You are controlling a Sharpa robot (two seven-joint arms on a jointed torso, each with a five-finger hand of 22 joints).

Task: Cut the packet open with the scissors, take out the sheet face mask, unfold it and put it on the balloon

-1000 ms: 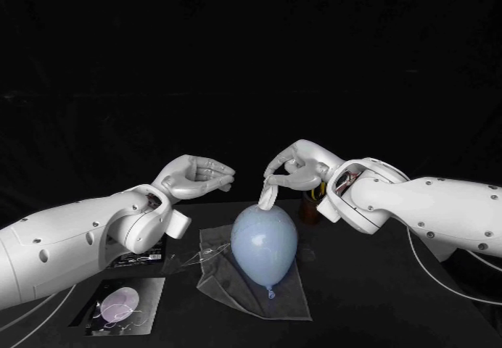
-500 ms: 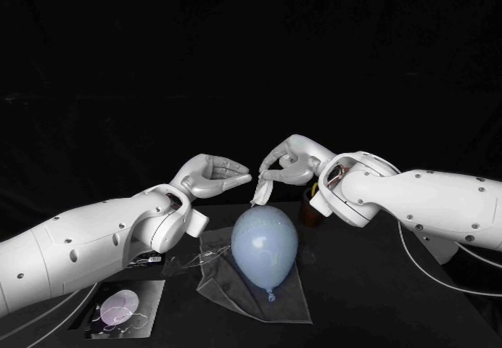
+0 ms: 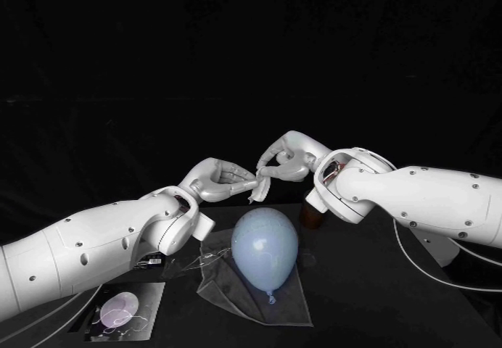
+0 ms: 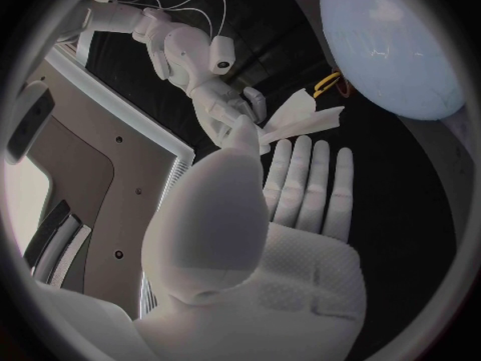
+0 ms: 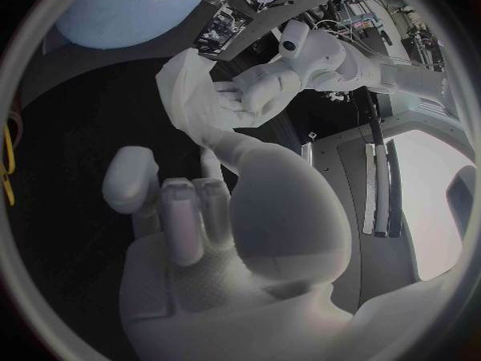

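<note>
My right hand holds the folded white sheet face mask (image 3: 258, 189) in the air, clear of the pale blue oval balloon (image 3: 265, 245).

Head view: my left hand (image 3: 222, 181) and right hand (image 3: 282, 161) meet at the fingertips, only the right pinching the mask; the balloon lies on a dark grey cloth (image 3: 246, 297) on the black table (image 3: 397, 304). Left wrist view: my thumb and outstretched fingers (image 4: 301, 168) are still open at the mask's crumpled edge. Right wrist view: my thumb grasps the mask (image 5: 188, 88), with the left hand (image 5: 263, 88) still open just beside it.
</note>
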